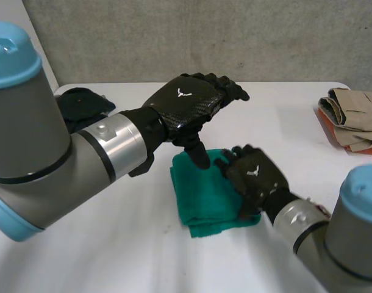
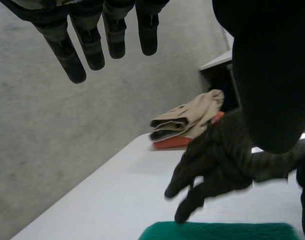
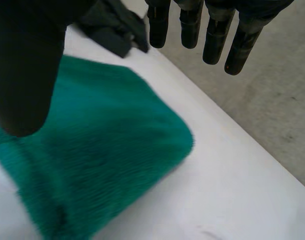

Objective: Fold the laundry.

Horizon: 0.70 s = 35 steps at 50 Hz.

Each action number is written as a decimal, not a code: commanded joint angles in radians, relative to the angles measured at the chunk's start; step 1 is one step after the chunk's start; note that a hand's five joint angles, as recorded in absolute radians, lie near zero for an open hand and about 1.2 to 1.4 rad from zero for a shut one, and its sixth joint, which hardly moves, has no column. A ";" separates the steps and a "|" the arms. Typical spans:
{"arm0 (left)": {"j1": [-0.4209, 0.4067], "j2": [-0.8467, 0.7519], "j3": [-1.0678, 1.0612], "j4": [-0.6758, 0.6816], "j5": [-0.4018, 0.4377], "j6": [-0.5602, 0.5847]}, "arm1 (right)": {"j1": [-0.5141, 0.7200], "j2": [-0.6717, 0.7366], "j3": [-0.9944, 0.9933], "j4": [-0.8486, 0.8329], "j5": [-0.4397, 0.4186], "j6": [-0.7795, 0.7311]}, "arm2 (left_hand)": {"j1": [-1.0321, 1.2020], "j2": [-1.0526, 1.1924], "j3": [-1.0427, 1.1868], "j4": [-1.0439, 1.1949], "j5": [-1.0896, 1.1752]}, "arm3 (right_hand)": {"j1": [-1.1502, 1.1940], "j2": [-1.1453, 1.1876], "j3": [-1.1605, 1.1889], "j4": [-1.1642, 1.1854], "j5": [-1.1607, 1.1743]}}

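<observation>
White table point(image 1: 113, 256), grey wall point(image 1: 174, 36) behind; green towel point(image 1: 204, 195) centre; left hand point(image 1: 189, 104), right hand point(image 1: 253, 177) over it, fingers bent, empty; beige clothes point(image 1: 350, 116) far right

Towel point(image 1: 213, 195): green cloth, fuzzy napped pile, matt. Table point(image 1: 113, 256): white, smooth, faint sheen. Left hand point(image 1: 189, 104) and right hand point(image 1: 254, 177): black, fine woven pattern on the backs, semi-gloss. Arms point(image 1: 107, 146): grey brushed metal, glossy light-blue caps. Tan cloth point(image 1: 354, 116), tabletop's right edge: smooth woven fabric, matt. Dark cloth point(image 1: 82, 104), far left corner: matt. Wall point(image 1: 174, 36): grey, rough, speckled.
</observation>
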 commanded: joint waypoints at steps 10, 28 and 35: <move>0.008 0.011 0.003 -0.028 0.029 -0.001 | 0.045 0.187 0.015 -0.167 0.004 -0.026 | -0.018 -0.004 -0.009 -0.002 0.001 | -0.016 -0.043 -0.038 -0.060 -0.060; 0.009 0.006 -0.014 -0.029 0.029 -0.001 | 0.045 0.339 -0.149 -0.191 0.006 -0.049 | -0.018 -0.004 -0.009 -0.002 0.001 | -0.006 -0.033 -0.028 -0.050 -0.051; 0.012 0.009 -0.031 -0.028 0.029 0.001 | 0.045 0.372 -0.222 -0.180 -0.005 -0.048 | -0.018 -0.004 -0.009 -0.002 0.001 | 0.440 0.413 0.418 0.396 0.395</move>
